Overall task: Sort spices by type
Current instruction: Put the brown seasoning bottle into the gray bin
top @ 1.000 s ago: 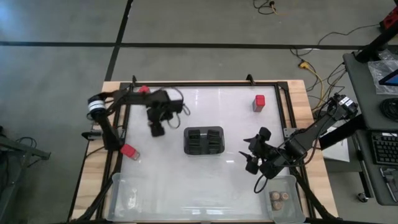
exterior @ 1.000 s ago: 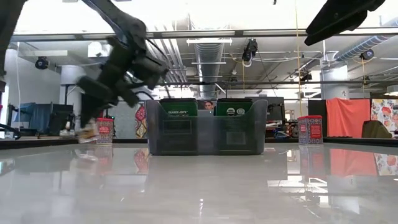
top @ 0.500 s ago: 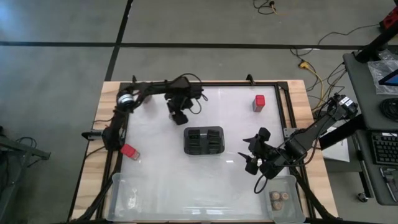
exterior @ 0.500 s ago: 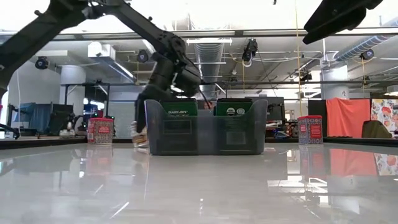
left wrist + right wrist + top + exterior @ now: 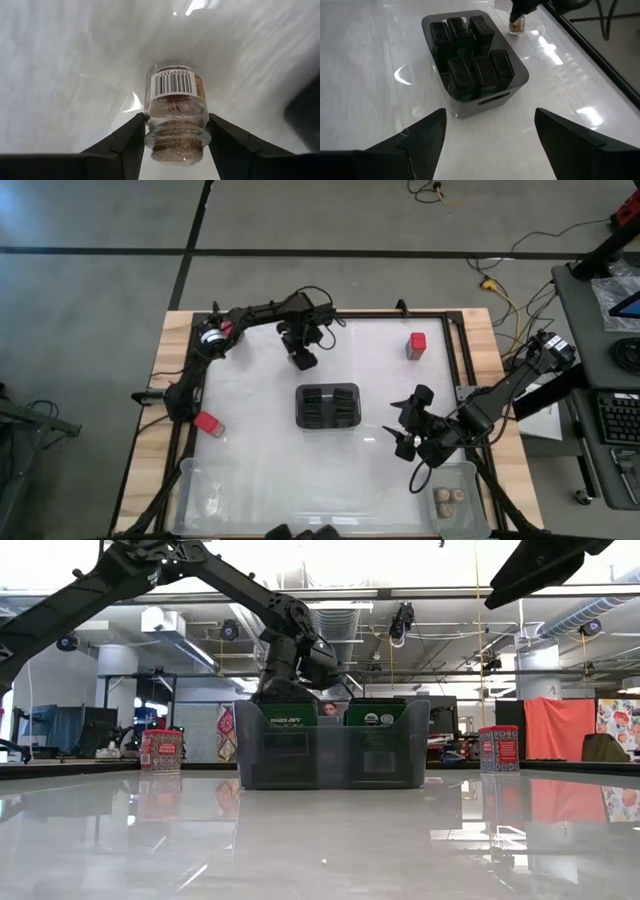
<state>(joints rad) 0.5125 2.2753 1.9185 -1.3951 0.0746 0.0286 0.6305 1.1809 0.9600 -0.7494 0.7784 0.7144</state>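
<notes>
The left pincer [image 5: 175,137] is clenched on a small spice jar [image 5: 176,107], holding it above the far side of the surface [image 5: 260,470], beyond the dark holder [image 5: 328,406]. This looks like the carrying step. Next, the jar likely belongs with the other jars [image 5: 448,498] in the near bin [image 5: 478,480], beside which the right pincer [image 5: 404,428] waits with fingers spread.

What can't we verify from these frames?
- Low view: the left gripper and its jar are hidden behind the dark holder.
- High view: the jar is covered by that gripper.
- High view: the round jars in the clear bin are too small to count surely.
- Right wrist view: the right gripper is cut off by the frame's bottom edge.
</notes>
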